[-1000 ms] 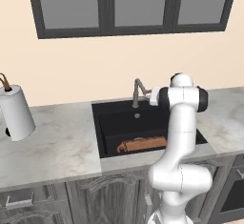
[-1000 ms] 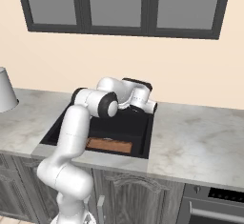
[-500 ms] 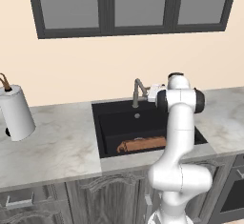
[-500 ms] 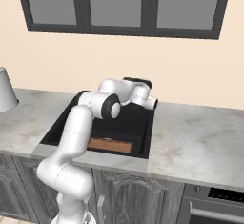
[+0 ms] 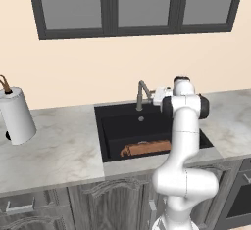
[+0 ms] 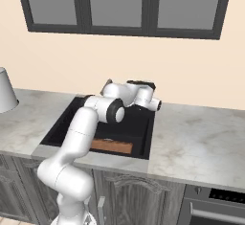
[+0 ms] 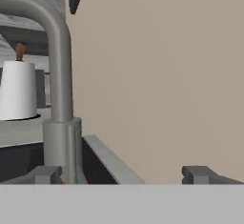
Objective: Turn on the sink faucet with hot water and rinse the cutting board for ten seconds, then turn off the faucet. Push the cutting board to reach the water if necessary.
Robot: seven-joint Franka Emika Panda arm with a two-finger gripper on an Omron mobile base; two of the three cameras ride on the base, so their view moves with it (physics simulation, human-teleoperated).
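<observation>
The pale marble worktop (image 5: 59, 150) runs the width of the wall under a dark-framed window (image 5: 132, 4), with grey cabinet fronts (image 6: 139, 195) below it. Set into the marble is the sink (image 5: 110, 141), a big matte black basin with a small round drain (image 5: 141, 119) near its back.

The white arm (image 5: 184, 141) rises in front of the basin's right half and bends back toward the wall, so its wrist hangs over the rear right corner of the sink, close by the tap.

Off to the left on the worktop stands a white paper towel roll (image 5: 16, 115) on a holder with a brown top.

The cutting board (image 5: 144, 149) lies flat on the basin floor along the front wall, long side running left to right, its right end hidden behind the arm. In the right base view it shows as an orange-brown strip (image 6: 111, 146) at the front of the basin.

The sink faucet (image 5: 142, 94) stands at the back rim, grey and slim, spout bent forward over the basin. In the hand view its column (image 7: 59, 99) stands very near, just inside the left fingertip.

The gripper (image 7: 123, 174) is spread wide, one tip (image 7: 45, 174) beside the faucet base and the other well off toward the wall; nothing is between them.
</observation>
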